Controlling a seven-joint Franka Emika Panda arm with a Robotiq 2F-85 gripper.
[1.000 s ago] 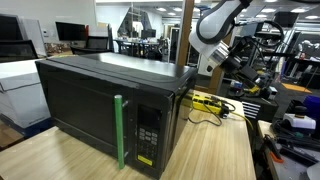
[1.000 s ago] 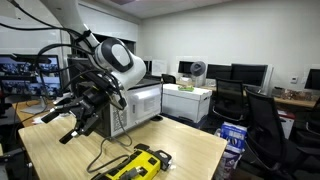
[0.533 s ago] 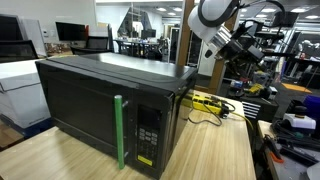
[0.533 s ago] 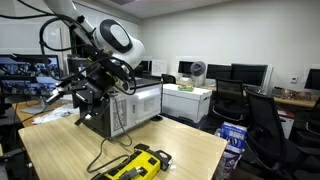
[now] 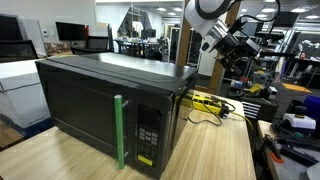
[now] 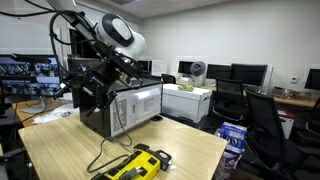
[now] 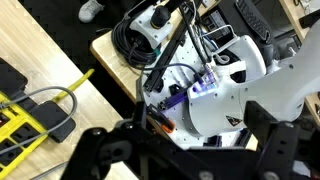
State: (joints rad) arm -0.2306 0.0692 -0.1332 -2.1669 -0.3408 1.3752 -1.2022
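Currently gripper (image 7: 185, 160) spread, empty, hovering near microwave (image 5: 110, 100) rear. Risk: careless swing strikes casing or snags cable (image 6: 108, 145) beside power strip (image 6: 140, 163).

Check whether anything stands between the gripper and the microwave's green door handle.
No loose object does. The gripper hangs in the air, apparently past the rear of the microwave, while the green handle sits on its front door, so the microwave's own body lies between them. The yellow power strip lies lower, on the table.
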